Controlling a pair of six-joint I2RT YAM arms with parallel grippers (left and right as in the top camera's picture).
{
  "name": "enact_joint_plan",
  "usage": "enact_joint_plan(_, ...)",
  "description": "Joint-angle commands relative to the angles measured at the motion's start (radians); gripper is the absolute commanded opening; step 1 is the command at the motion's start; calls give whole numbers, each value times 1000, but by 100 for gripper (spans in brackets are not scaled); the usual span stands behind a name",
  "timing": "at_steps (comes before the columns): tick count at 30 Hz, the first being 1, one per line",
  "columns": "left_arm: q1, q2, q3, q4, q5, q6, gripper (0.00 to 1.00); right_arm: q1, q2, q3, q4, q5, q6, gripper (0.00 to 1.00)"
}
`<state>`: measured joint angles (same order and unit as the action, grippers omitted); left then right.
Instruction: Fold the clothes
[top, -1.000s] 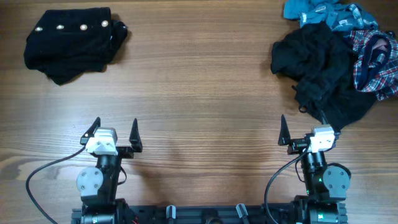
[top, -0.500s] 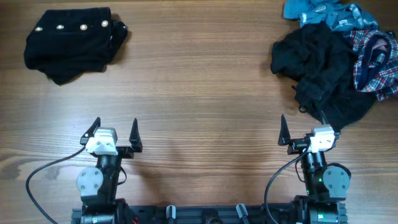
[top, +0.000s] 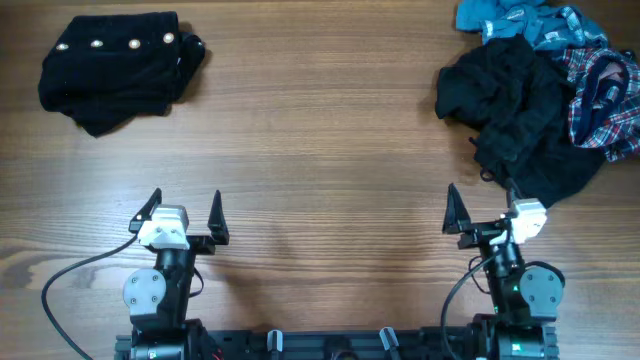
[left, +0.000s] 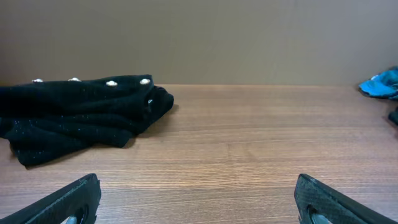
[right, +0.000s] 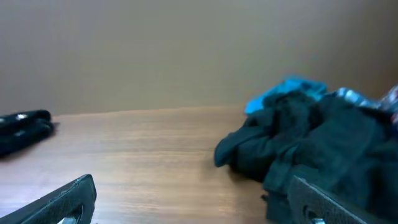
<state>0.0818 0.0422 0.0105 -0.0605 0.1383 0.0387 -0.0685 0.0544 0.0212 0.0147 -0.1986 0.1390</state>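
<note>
Left claw (top: 185, 203): jaws spread wide with nothing between them; it sits at the near edge of the worktop (top: 320, 150), well apart from any cloth
Right claw (top: 482, 205): likewise spread wide and empty; I cannot tell whether its outer finger touches the hem of the black heap (top: 515, 110)
Where the clothes are: the black heap, a plaid garment (top: 605, 95) and a blue garment (top: 515, 18) lie tumbled together at the far right corner; a studded black garment (top: 115, 70) lies alone at the far left, looking roughly folded already
Handling: all soft, light and limp; likely to sag, drag and cling to one another, so one piece should be pulled free of the pile before spreading
Where to hold: probably best at a hem or corner, pinching a single layer, one claw at each end
Materials: matte, knit-like black, crumpled; woven check in red, navy and white; pale round studs (top: 97, 43) in a row; smooth wood-grain worktop
</note>
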Motion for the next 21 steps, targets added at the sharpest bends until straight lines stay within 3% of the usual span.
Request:
enact_joint_plan(1, 8, 0, -5, -4, -10, -14, 100, -5, 138, 116, -1, -35, 70, 100)
enact_joint_plan(8, 8, 0, -5, -4, -10, -14, 100, -5, 596, 462, -113, -80, 24, 100)
enact_joint_plan(13, 8, 0, -5, -4, -10, -14, 100, -5, 991, 868, -425, -121, 18, 100)
enact_joint_plan(16, 8, 0, -5, -4, -10, -14, 100, -5, 1171, 1071, -564, -250, 19, 100)
enact_joint_plan(21, 8, 0, -5, -4, -10, -14, 100, -5, 1332, 1218, -536, -457, -8, 100)
